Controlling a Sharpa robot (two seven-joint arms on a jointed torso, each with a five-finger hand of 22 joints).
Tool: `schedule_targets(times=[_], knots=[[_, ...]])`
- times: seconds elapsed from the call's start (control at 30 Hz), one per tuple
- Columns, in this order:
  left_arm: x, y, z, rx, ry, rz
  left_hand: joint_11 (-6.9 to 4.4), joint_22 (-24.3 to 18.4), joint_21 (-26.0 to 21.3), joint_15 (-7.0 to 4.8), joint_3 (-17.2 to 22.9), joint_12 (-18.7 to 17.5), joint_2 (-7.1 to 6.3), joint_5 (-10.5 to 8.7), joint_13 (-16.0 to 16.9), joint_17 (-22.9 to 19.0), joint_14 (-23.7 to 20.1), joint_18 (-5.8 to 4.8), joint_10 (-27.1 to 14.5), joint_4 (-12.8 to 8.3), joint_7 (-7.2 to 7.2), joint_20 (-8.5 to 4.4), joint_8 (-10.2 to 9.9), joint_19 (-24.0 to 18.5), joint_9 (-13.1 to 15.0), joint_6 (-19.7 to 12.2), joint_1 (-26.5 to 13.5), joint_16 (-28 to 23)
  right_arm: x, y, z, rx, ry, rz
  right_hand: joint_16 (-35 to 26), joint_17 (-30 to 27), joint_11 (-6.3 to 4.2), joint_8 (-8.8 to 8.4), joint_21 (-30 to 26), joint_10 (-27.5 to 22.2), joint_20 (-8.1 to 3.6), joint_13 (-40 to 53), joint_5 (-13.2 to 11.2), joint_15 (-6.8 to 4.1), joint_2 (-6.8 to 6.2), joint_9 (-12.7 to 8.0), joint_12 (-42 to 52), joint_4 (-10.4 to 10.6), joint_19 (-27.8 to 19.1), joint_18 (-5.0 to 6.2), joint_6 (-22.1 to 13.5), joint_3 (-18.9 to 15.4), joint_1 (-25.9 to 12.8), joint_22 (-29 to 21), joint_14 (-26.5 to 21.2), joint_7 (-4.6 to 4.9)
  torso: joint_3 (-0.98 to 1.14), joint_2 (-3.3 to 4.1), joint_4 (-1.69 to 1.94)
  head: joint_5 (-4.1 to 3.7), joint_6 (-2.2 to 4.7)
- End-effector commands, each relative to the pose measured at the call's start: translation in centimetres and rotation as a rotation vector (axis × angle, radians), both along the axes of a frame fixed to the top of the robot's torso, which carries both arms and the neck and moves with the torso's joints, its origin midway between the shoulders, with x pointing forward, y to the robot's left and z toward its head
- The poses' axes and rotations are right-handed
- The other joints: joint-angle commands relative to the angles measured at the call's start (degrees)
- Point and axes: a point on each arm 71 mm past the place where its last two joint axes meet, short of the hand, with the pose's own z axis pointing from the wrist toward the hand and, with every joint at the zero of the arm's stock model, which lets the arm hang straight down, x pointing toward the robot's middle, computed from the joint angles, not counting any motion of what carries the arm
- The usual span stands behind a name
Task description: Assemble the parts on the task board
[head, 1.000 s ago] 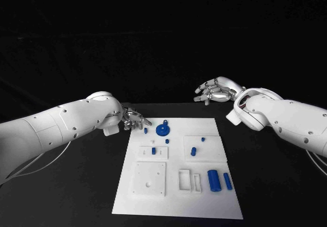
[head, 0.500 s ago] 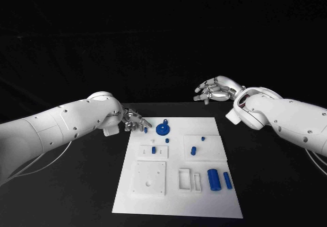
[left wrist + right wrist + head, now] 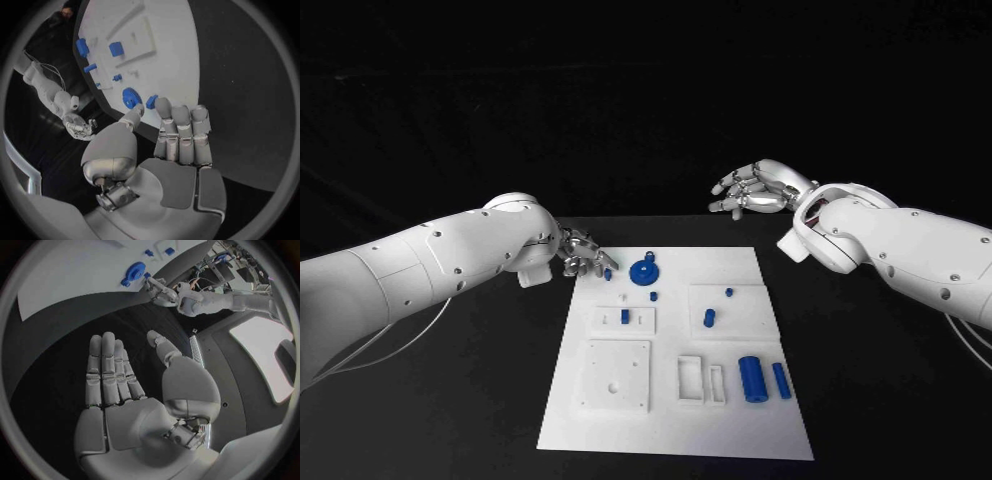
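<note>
left hand [image 3: 583, 252]: my fingers sit at the task board [image 3: 661, 425]'s far left corner, touching a small blue peg [image 3: 152, 101]; can't tell if it's really pinched
right hand [image 3: 757, 188]: loosely curled, empty, off the board's far right corner
risk: peg could skid into the blue gear [image 3: 645, 272] just beside it

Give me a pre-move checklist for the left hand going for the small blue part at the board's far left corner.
1. Left hand at the task board's far left corner: ok.
2. Fingertips at the small blue part: ok; actual grip: cannot tell.
3. Blue disc beside it, apart from the fingers: ok.
4. Right hand off the board, open, holding nothing: ok.
5. Two blue cylinders lying at the near right, out of the way: ok.
</note>
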Motion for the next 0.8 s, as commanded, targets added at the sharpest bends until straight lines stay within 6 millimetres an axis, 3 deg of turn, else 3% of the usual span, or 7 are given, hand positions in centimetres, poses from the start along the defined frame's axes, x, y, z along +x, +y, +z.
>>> schedule_targets(times=[0.03,0.3,0.8], knots=[[-0.37,-0.47,-0.92,0.011,0.050,-0.036,-0.04,0.1,0.3,-0.17,-0.1,0.2,0.75,0.43,0.1,0.1,0.1,-0.94,0.5,-0.9,0.09,-5.99,-0.1,-0.3,-1.5,0.6,0.6,0.4,-0.04,0.11,-0.03,-0.005,0.003,0.012,-0.4,0.1,-0.06,0.18,-0.3,-0.3,0.10,-0.1,0.2,0.35,0.31,-0.1,0.2,-0.1,-0.1,0.87,-0.2,-0.1,0.1,0.1,0.0,0.68,0.00,-0.01,-0.05,0.09,-0.13],[-0.43,-0.52,-1.08,0.015,0.060,-0.041,-0.11,0.2,0.3,-0.20,-0.9,0.1,1.08,0.45,0.2,0.2,0.1,-1.07,0.6,-2.4,0.01,-5.98,0.1,-0.2,-1.8,1.2,1.6,0.3,-0.04,0.12,-0.03,-0.005,0.003,0.012,-0.4,0.1,-0.05,0.18,-0.3,-0.3,0.10,-0.1,0.2,0.35,0.30,-0.1,0.2,-0.1,-0.1,0.87,-0.2,-0.1,0.1,0.1,0.0,0.68,0.00,0.00,-0.09,0.00,-0.18],[-0.43,-0.57,-1.08,0.015,0.059,-0.044,-0.23,0.2,0.2,-0.27,-1.1,0.0,2.19,0.55,0.2,0.2,0.2,-1.18,0.8,-3.3,-0.13,-6.01,0.4,-0.1,-2.1,2.1,2.3,0.4,-0.03,0.15,-0.03,-0.005,0.003,0.012,-0.4,0.1,-0.05,0.18,-0.3,-0.3,0.11,-0.1,0.2,0.36,0.29,-0.1,0.3,-0.1,-0.1,0.87,-0.2,-0.1,0.2,0.1,0.0,0.69,0.01,-0.03,-0.03,0.01,-0.31]])
